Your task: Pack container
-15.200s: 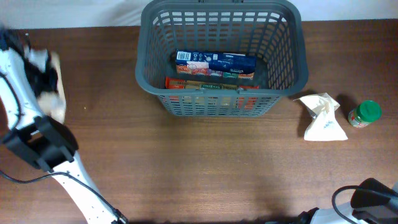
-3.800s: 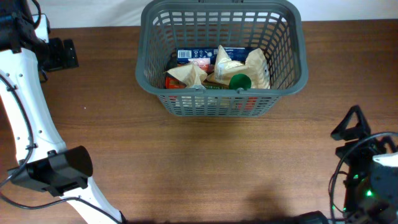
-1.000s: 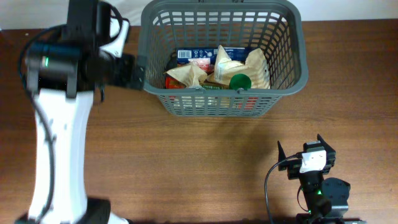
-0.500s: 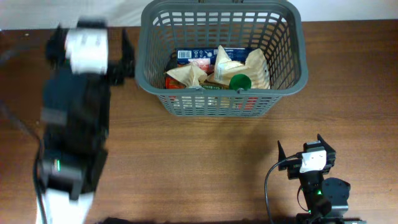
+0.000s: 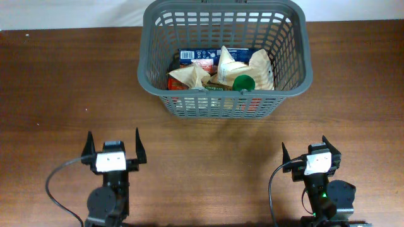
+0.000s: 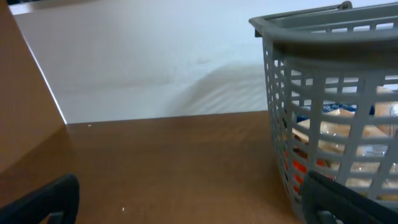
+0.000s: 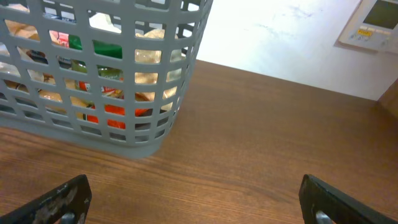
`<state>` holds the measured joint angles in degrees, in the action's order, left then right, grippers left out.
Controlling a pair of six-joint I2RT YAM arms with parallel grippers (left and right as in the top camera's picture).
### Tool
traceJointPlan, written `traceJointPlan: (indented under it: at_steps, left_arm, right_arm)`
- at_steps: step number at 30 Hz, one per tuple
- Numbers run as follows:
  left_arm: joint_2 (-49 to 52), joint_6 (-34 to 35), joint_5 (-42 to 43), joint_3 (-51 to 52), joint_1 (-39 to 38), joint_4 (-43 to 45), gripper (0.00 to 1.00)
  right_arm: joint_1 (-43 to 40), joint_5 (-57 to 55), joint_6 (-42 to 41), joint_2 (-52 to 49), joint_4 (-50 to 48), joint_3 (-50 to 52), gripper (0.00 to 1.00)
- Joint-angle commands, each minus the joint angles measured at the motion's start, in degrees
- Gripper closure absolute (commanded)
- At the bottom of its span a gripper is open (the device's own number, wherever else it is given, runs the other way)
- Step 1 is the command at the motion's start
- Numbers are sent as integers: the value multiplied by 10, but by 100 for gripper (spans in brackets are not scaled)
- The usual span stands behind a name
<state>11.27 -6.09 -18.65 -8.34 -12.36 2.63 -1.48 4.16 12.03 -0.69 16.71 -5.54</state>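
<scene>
The container (image 5: 224,107), a big dark grey slotted basket, stands at the back middle of the table. Inside lie a blue box (image 5: 218,61), a red box (image 5: 174,83), crumpled tan paper bags (image 5: 189,75) and a green-lidded jar (image 5: 243,82). My left gripper (image 5: 113,140) is moving near the front left, open and empty, facing the container (image 6: 323,37), whose left corner shows in the left wrist view. My right gripper (image 5: 310,150) rests near the front right, open and empty. In the right wrist view the container's wall (image 7: 124,134) fills the upper left, with groceries visible through the slots.
Bare brown tabletop (image 5: 208,157) lies between the two grippers and the basket. A white wall (image 6: 155,62) runs behind the table's far edge. A small white panel (image 7: 373,25) hangs on that wall at the right.
My left arm has swung from beside the basket's left wall down to the front left of the table. The right arm has moved lower, and the paper bag and green-lidded jar that lay on the table at the right are now in the basket.
</scene>
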Motion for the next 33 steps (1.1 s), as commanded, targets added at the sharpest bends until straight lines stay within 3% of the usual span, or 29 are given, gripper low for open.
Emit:
traceJointPlan:
  at_steps: [1,4,12,33]
  left_arm:
    - [-66,9,11,48,2,-32,1]
    - [-112,9,32,79,2,-59,1]
    - [-110,9,65,78,5,-62,1]
    - [-109,9,64,78,5,-62,1]
  right_arm:
    - [-4,-1,0,5,2,3,1]
    - [-4,-1,0,5,2,3,1]
    - [-4,-1,0,5,2,3,1]
    - [-4,-1,0,5,2,3,1]
